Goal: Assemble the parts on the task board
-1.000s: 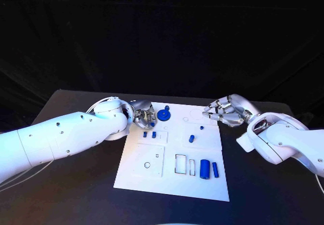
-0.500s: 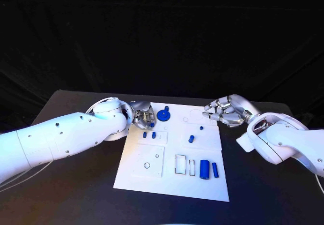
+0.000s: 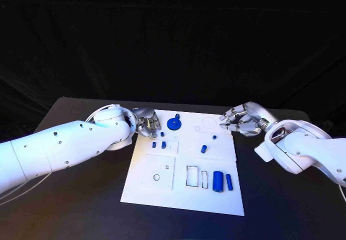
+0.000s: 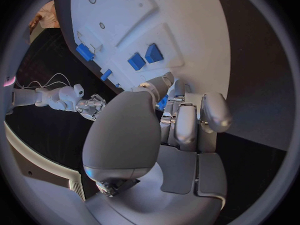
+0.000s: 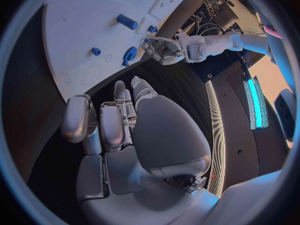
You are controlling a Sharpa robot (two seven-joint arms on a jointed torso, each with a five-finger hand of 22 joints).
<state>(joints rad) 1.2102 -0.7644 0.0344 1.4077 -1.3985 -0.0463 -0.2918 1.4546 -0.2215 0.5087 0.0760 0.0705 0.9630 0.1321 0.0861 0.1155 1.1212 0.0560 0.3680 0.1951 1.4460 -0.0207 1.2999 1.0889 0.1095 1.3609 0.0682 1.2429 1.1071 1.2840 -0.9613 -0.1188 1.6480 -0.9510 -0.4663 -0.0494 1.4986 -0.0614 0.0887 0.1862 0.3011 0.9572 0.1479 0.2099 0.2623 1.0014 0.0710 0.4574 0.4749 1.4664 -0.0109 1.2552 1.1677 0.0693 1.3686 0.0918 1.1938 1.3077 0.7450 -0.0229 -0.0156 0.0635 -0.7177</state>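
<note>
Nearest, two blue cylinders (image 3: 223,180) lying on white flat task board (image 3: 154,190); farther, blue round gear (image 3: 173,123) beside left hand (image 3: 147,123), fingers curled, grip unclear; right hand (image 3: 241,119) curled empty.

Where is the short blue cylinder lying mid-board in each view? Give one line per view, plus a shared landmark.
Head view: short blue cylinder lies right of the task board's centre.
Left wrist view: it lies on the board beyond the fingertips.
Right wrist view: it lies far across the board.
Shared landmark: the pair of small blue blocks beside it.
</note>
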